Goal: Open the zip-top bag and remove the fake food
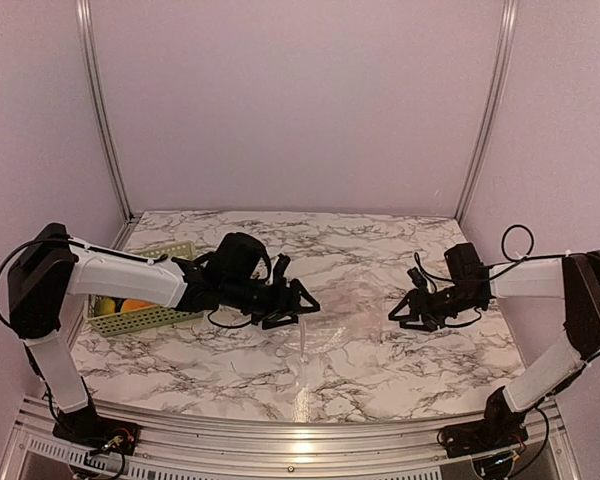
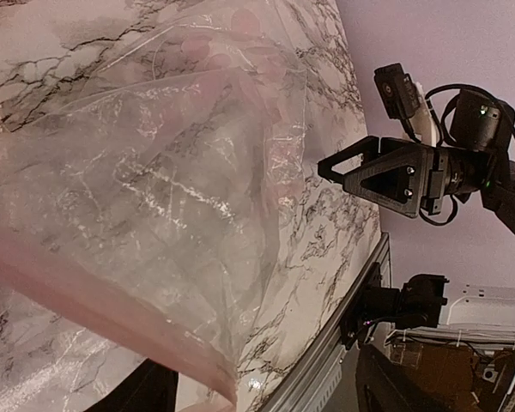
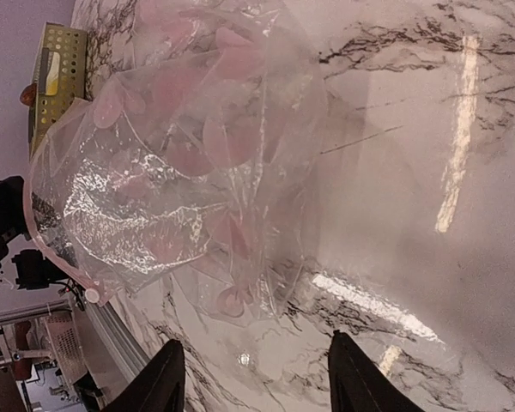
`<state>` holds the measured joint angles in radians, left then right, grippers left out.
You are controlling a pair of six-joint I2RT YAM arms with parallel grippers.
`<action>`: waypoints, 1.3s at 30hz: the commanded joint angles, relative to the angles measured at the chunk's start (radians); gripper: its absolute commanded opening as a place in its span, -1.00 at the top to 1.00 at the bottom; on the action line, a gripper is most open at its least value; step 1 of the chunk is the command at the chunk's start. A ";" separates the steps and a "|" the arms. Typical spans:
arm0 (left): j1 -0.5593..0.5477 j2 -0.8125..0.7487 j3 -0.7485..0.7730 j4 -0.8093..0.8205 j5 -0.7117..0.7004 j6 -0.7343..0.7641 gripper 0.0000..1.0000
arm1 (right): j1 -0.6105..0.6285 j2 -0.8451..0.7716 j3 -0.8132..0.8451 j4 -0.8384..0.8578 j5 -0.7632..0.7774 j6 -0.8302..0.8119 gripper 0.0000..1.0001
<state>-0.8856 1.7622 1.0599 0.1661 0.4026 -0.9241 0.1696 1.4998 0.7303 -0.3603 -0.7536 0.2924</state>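
Clear, crinkly film marks the zip-top bag (image 3: 180, 189), which sits on the marble table (image 1: 380, 250) a little toward the near edge from the middle, between the two grippers. Its pink zip strip (image 2: 112, 322) runs along the edge nearest the left arm, and from the right wrist that edge arches up off the table while the far end of the bag lies flat on the marble. Pale pink patches show on the film; I can see nothing solid inside it. The left gripper (image 1: 298, 305) reaches in from the left edge and ends right at the strip side of the bag. In its own wrist view the film fills most of the picture and two dark fingers show apart at the bottom, so those fingers are not pinching the bag. The right gripper (image 1: 405, 312) hangs over the table on the right side, apart from the bag, and its fingers (image 3: 163, 382) are partly open with only bare marble between them. The pale green basket (image 1: 165, 318) sits against the left edge of the table, partly under the left arm. The fake food (image 1: 130, 305) lies in it, with a yellow piece and an orange one in view.
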 commanded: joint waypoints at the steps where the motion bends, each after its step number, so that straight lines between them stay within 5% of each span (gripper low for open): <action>1: -0.014 0.102 0.086 0.040 0.020 -0.033 -0.36 | -0.006 0.004 -0.041 0.028 -0.055 -0.007 -0.08; 9: 0.008 0.166 0.065 0.091 0.010 -0.116 0.49 | -0.002 0.047 -0.084 0.116 -0.073 -0.004 -0.11; 16: 0.033 0.193 0.007 0.139 0.033 -0.157 0.85 | 0.016 0.123 -0.067 0.207 -0.087 0.023 0.03; 21: 0.044 0.208 -0.024 0.156 0.043 -0.161 0.99 | 0.016 0.159 -0.053 0.232 -0.080 0.027 0.13; 39: 0.046 0.253 0.008 0.150 0.063 -0.143 1.00 | 0.093 0.283 0.029 0.281 -0.091 0.059 0.38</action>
<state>-0.8429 1.9915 1.0500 0.3103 0.4549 -1.0840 0.2298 1.7397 0.7250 -0.1062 -0.8520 0.3378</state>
